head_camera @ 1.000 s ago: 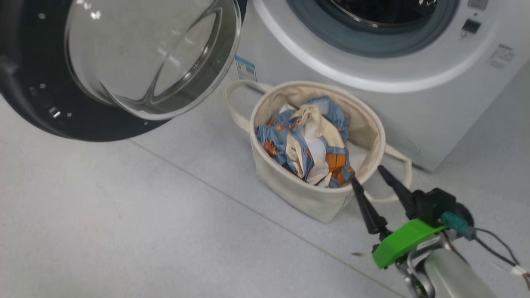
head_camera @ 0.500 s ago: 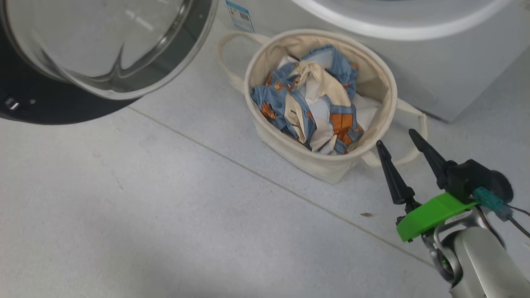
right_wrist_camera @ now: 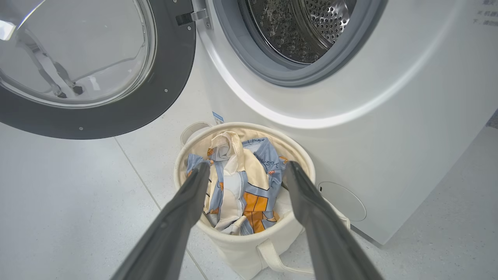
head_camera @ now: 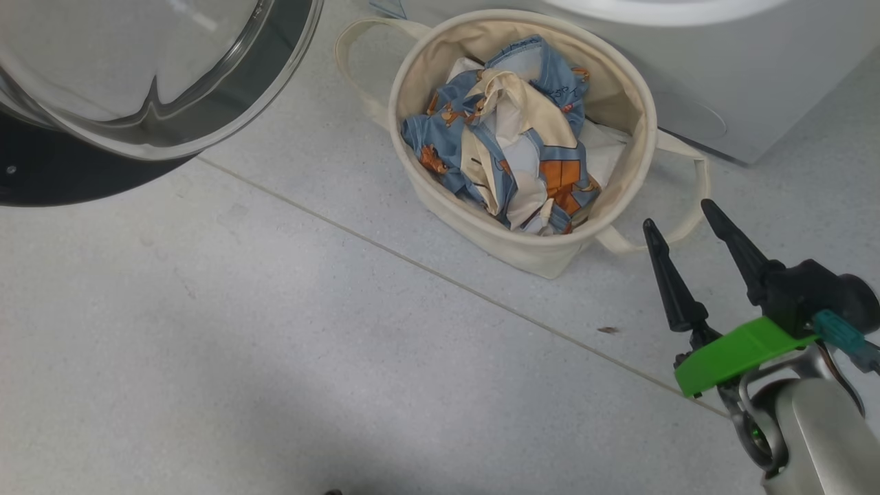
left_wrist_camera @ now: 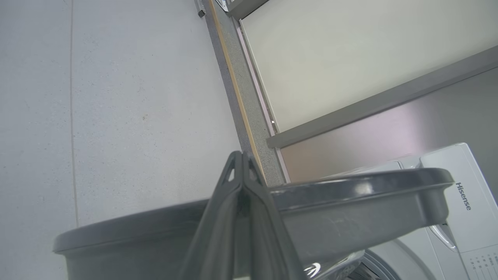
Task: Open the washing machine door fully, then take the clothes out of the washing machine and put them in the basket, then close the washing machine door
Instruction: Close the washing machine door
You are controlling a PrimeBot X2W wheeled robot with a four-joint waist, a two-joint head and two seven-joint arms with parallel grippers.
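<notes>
— Where are the clothes (head_camera: 509, 137)?
— Heaped in the basket (head_camera: 522, 251), on the floor (head_camera: 275, 344) just in front of the washer (head_camera: 722, 75).
— And the door (right_wrist_camera: 155, 105)?
— Swung wide open, out to the left.
— The right gripper (head_camera: 677, 214)?
— Fingers spread, holding nothing, on the near right of the basket and apart from it.
— The left gripper (left_wrist_camera: 241, 155)?
— Fingers pressed together, nothing between them, by the door's dark rim; whether it touches the rim cannot be told
</notes>
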